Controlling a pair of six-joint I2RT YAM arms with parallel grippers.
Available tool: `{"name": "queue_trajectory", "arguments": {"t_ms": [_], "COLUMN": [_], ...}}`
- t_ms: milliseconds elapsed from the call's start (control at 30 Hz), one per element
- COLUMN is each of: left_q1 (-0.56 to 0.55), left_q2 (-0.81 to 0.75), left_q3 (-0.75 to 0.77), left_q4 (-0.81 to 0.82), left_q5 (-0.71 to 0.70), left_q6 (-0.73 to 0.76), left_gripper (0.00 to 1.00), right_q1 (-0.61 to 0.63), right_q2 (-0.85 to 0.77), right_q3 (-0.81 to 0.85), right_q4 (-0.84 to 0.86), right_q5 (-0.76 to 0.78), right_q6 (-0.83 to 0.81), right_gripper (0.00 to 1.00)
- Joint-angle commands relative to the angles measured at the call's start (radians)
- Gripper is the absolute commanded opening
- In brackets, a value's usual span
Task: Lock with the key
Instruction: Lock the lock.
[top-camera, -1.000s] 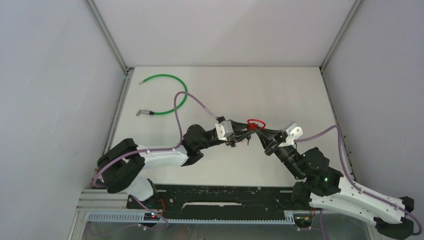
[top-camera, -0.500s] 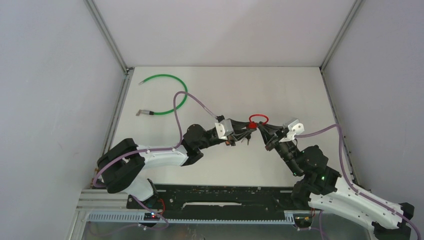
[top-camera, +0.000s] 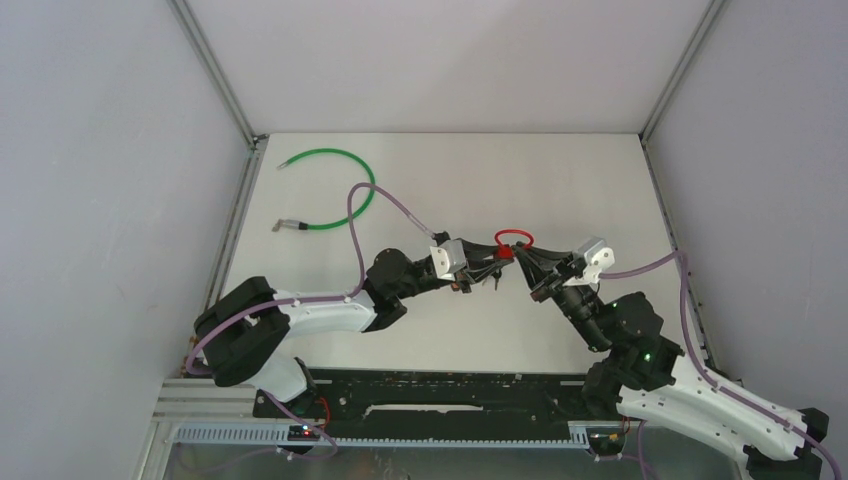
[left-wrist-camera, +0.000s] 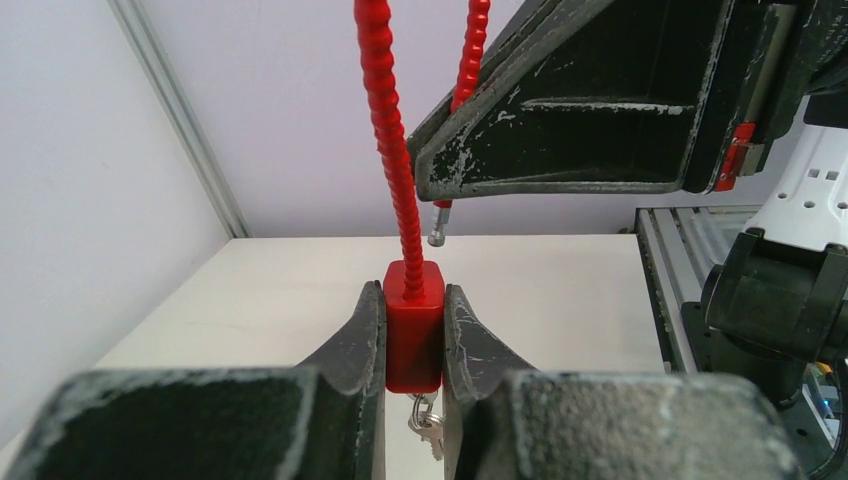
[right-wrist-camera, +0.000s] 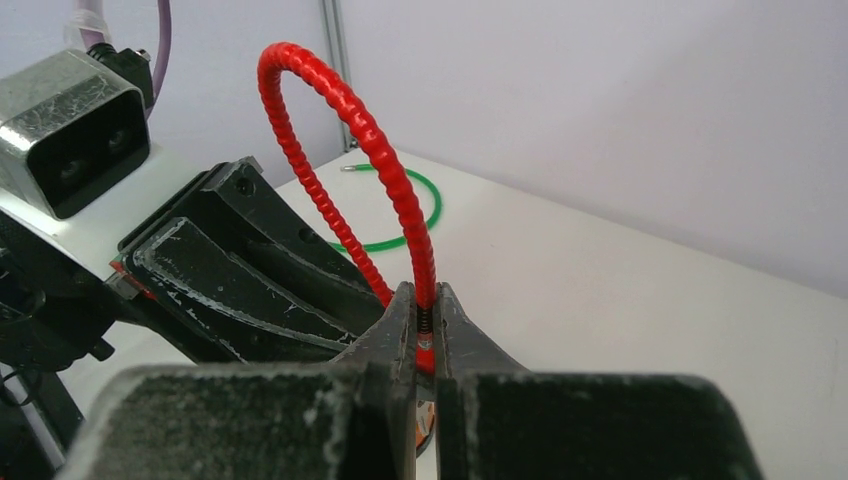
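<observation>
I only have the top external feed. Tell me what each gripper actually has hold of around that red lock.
Observer: In the left wrist view, the left gripper is shut on the red lock body, with one finger on each side.
Operator: Now the right one.
Observer: In the right wrist view, the right gripper pinches the red cable near its free end, and the cable loops up above the fingers.
Operator: Report whether that end is seated in the body.
Observer: It is not. In the left wrist view its metal tip hangs in the air, clear of the body.
</observation>
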Motion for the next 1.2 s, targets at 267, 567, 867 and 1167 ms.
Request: {"name": "queue_trajectory", "arguments": {"t_ms": [267, 567, 867, 1167], "left_q1": [-0.013, -0.013, -0.012, -0.013], "left_q2": [-0.020, -0.019, -0.020, -0.021], "left_q3": [0.018, 0.017, 0.014, 0.012], "left_q4": [0.054, 0.058, 0.059, 0.063], "left_q5": [0.026, 0.020, 0.009, 0.006], "left_q6": [0.012, 0.012, 0.012, 0.011], "left_gripper": [0.00, 0.00, 0.00, 0.00], "right_q1": [-0.027, -0.038, -0.038, -0.034], "right_q2": [0.075, 0.084, 0.040, -0.001], "right_q3": [-0.010, -0.015, -0.034, -0.079], "right_q4": [0.001, -0.019, -0.047, -0.068], "right_q5": [0.001, 0.025, -0.085, -0.026], "right_q6": [0.021, 0.014, 0.026, 0.057], "right_gripper": [0.00, 0.00, 0.00, 0.00]}}
